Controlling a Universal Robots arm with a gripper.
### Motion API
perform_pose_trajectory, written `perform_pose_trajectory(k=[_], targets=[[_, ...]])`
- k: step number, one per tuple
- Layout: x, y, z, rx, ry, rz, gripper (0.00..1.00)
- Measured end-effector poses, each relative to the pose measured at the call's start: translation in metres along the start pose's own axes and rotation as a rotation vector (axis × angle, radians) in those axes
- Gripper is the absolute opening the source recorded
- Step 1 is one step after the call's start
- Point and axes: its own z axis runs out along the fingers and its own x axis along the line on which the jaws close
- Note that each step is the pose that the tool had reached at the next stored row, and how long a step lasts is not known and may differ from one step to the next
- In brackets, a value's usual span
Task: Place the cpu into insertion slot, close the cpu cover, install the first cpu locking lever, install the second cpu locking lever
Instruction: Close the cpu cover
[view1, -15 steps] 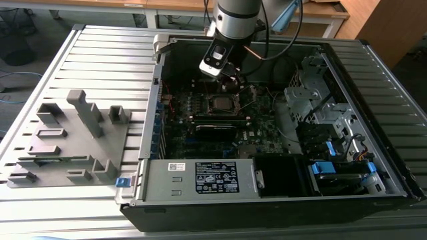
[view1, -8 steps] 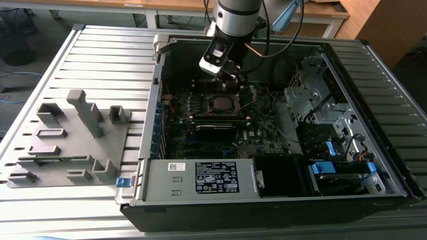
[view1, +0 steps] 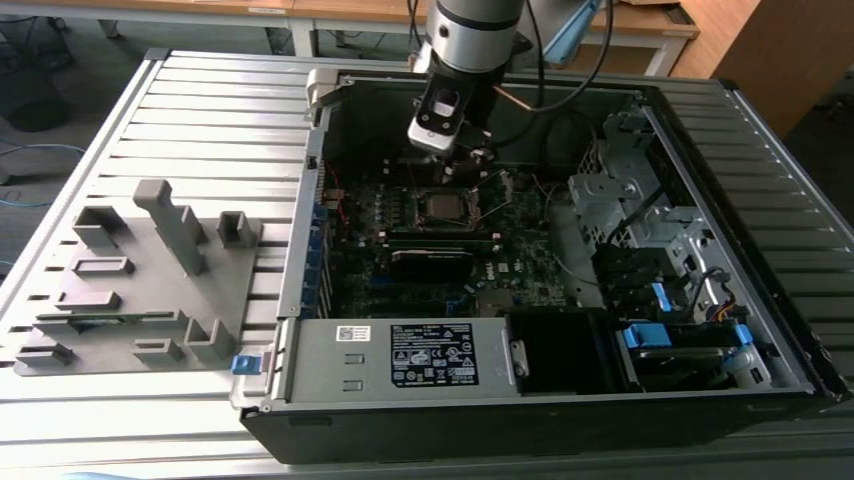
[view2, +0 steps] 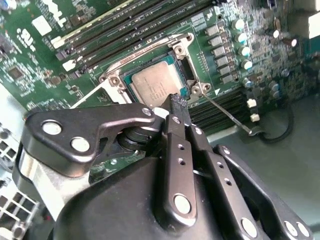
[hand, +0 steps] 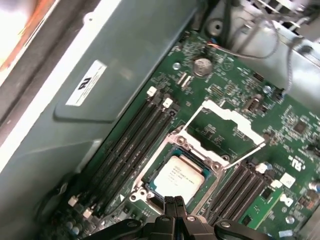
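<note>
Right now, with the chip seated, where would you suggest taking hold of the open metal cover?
I'd pinch the cover by its free rail, opposite the hinge beside the chip: it stands tilted open, so come from above, reaching through its window.

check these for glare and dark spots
First wrist view: one corner beyond the case wall is blown out white; the cpu catches light. Second wrist view: the black gripper shows soft highlights. Exterior view: the motherboard sits in shadow.
</note>
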Motion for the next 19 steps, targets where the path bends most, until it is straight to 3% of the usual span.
perform_pose_trajectory(k=[19], targets=[[0.0, 0.0, 0.0005, 0.0169, 0.0044, -0.345, 0.11]])
